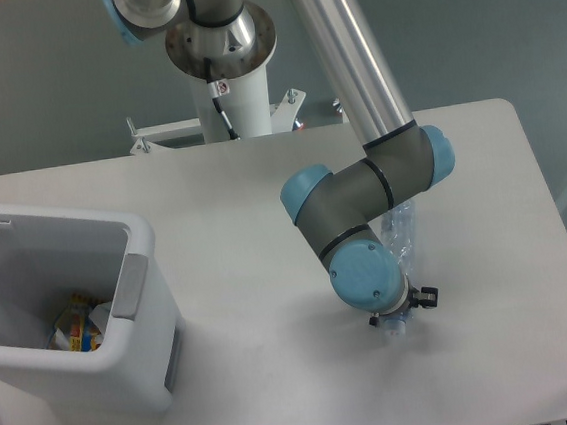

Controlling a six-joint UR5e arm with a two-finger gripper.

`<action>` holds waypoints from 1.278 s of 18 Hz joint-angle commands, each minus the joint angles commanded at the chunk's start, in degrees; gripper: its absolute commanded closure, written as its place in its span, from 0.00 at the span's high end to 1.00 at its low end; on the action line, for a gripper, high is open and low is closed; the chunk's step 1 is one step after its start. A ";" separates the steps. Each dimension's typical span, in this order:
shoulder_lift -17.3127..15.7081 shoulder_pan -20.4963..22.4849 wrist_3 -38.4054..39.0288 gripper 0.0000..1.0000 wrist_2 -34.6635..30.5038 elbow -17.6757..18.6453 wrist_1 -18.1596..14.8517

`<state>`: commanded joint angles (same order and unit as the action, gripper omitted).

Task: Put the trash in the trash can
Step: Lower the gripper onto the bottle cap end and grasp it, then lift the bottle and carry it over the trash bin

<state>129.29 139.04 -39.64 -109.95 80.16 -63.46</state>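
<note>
Right of the open trash can [115, 239], the pincer [402, 314] hides above the bottle [403, 233]; grip unclear, binning remains.
</note>
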 joint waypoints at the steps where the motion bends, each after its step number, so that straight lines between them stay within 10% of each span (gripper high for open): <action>1: -0.09 0.00 0.00 0.47 0.17 -0.09 0.09; 13: -3.51 3.07 -0.62 0.41 17.12 -2.73 0.00; 23: -13.09 4.04 -0.53 0.41 38.39 -5.80 0.52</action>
<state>116.20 143.09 -40.17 -71.56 74.36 -62.93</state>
